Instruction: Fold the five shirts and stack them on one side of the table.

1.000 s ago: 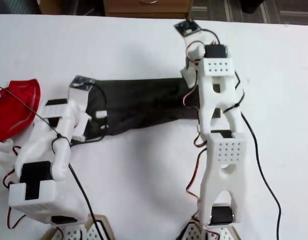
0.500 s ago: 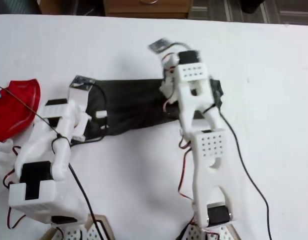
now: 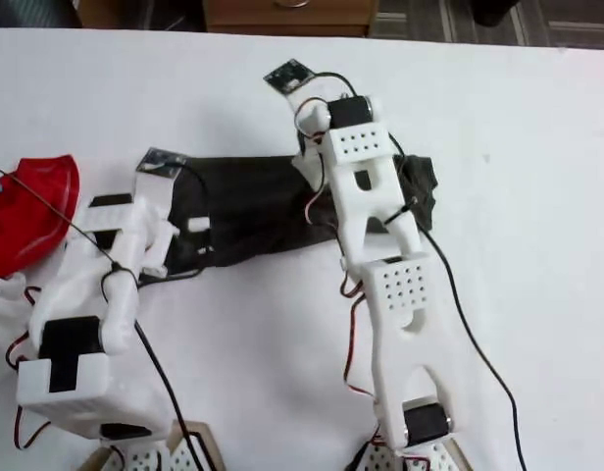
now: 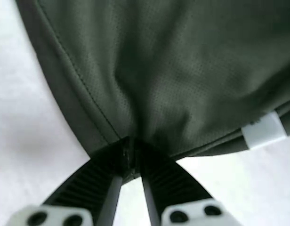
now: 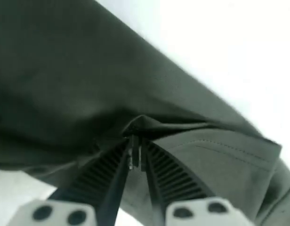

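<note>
Dark shirt (image 3: 248,201) pinched by left hand (image 4: 131,151) at hem, right hand (image 5: 135,147) on thin pucker (could slip, spoiling fold).

I count one dark shirt (image 3: 253,201) on one worktop (image 3: 537,147), one red garment (image 3: 27,211) (bunched at the edge), and two arms, hence two claws: left claw (image 4: 131,153), right claw (image 5: 135,153).

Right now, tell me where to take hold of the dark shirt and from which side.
Take the shirt by its stitched hem, coming in low from the table beyond that edge, as the left gripper does. The cloth lies flat, so only an edge or a raised fold fits between fingers; the right gripper pinches such a fold.
</note>
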